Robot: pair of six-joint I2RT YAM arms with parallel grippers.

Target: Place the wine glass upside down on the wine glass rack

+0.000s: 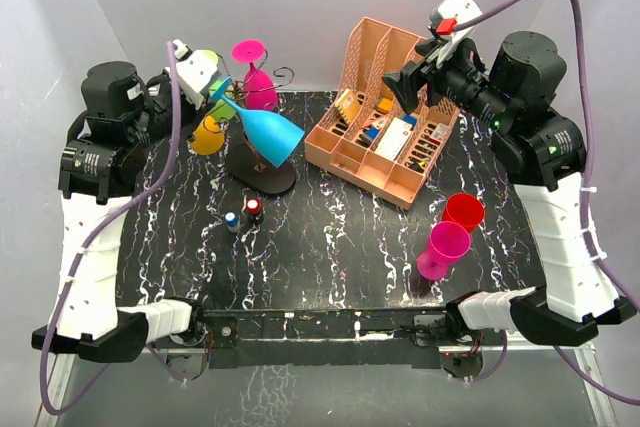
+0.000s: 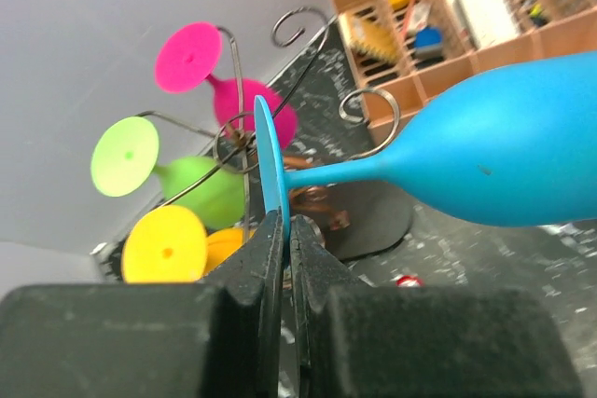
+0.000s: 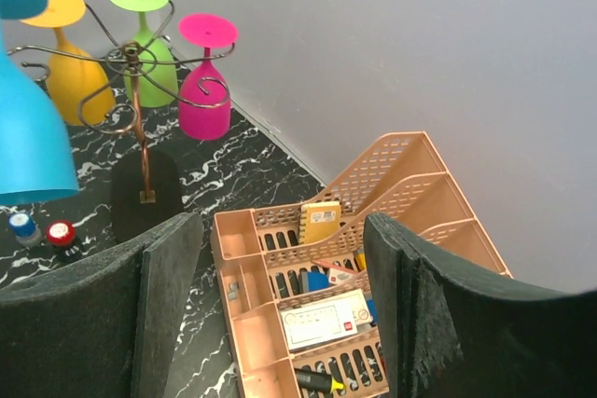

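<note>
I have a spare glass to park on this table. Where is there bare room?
Barest: the middle front of the black marbled tabletop, between the two small capped bottles and the magenta plastic wine glass. The front left corner is also free. Crowded: the back, where the dark wire wine glass rack and the peach slotted plastic organiser stand.

Pale grey walls (image 1: 330,7), black marbled tabletop (image 1: 330,247)

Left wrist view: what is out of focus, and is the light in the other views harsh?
Left wrist view: the black left tool is soft, the blue plastic wine glass sharper. Right wrist view: soft even light, no glare on the dark wire rack. Top external view: even light, only faint shadows on the black marbled table.
</note>
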